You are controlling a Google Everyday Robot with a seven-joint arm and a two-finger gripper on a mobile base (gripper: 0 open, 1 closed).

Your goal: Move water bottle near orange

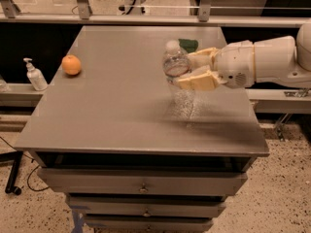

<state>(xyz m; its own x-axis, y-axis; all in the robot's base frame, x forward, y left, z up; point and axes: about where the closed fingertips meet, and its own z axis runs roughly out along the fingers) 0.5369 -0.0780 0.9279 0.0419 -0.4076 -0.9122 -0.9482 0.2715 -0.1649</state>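
The water bottle (176,71), clear with a white cap and a label band, is upright and tilted slightly, with its base close to the grey table (112,106) right of centre. My gripper (194,71) comes in from the right and is closing on the bottle's upper body, one cream finger behind it and one in front. The orange (71,64) sits near the table's left edge, well to the left of the bottle.
A green-and-yellow sponge (188,44) lies at the back of the table behind the gripper. A small white pump bottle (35,75) stands on a ledge left of the table. Drawers (143,183) sit below the table top.
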